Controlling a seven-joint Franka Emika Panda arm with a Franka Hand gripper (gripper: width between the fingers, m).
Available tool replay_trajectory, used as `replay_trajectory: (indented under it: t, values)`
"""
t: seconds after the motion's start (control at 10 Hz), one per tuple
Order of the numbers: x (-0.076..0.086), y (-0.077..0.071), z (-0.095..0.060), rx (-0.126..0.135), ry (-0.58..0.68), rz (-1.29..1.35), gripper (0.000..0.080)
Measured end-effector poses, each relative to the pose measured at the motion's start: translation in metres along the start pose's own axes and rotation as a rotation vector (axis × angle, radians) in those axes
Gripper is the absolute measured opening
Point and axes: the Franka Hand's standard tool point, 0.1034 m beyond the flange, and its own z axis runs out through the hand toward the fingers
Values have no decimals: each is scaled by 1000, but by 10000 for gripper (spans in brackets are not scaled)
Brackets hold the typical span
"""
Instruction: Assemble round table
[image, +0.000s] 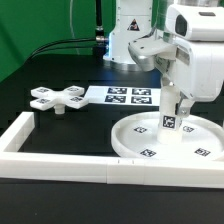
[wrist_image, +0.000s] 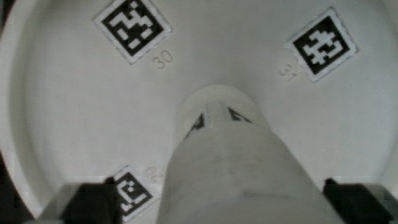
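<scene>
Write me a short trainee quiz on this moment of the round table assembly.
1. True or false: the round disc lies flat, with the cylinder leg upright over it.
2. Fill the gap: the jaws of the gripper are closing on the ___.
3. The cross-shaped piece lies: A on the disc; B on the table beside the marker board, toward the exterior view's left; C in the jaws.
Key: 1 true; 2 cylinder leg; 3 B.
</scene>
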Motion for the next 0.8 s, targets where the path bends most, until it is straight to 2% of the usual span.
replay_trajectory:
  t: [0.1,0.5,0.8]
  values:
    - [-1,0,0,0,0,1,406]
    - [-1,0,0,1,0,56,406]
    - [1,-1,0,7,2,426,406]
